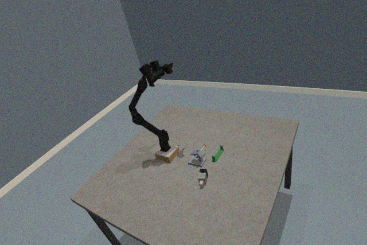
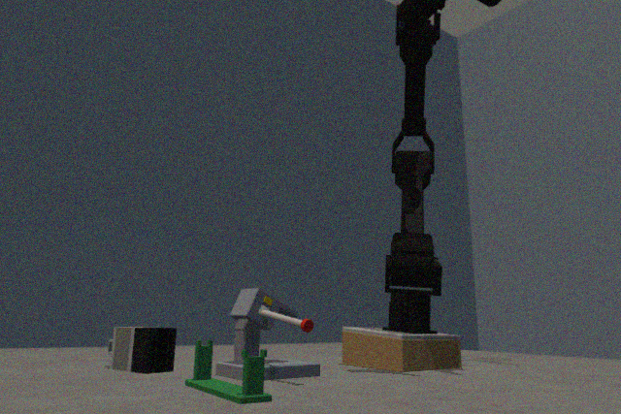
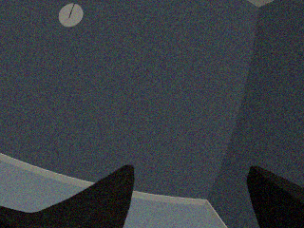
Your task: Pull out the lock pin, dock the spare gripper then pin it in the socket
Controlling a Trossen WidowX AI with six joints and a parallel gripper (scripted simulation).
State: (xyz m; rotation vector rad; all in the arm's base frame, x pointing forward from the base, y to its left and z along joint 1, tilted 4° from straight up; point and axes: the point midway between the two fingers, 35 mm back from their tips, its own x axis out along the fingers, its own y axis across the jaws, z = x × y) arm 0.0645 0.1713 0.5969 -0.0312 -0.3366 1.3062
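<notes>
The grey mount (image 1: 199, 154) (image 2: 245, 302) stands on its flat base, its socket tilted at the top. The lock pin (image 1: 202, 148) (image 2: 283, 318), a white rod with a red head, sticks out of the socket area; its inner end is hidden. The spare gripper (image 1: 202, 175) (image 2: 153, 349), a pale and black block with a small light end, lies on the table, apart from the mount. My gripper (image 1: 171, 68) (image 3: 193, 175) is open and empty, high in the air above the arm's base and far from the mount; its two dark fingers stand apart in the wrist view.
A green rack (image 1: 218, 154) (image 2: 215, 387) with two notched uprights stands beside the mount. The arm's wood-coloured base block (image 1: 163, 157) (image 2: 374, 349) is on the mount's other side. The table (image 1: 142, 201) (image 2: 350, 394) carries them all.
</notes>
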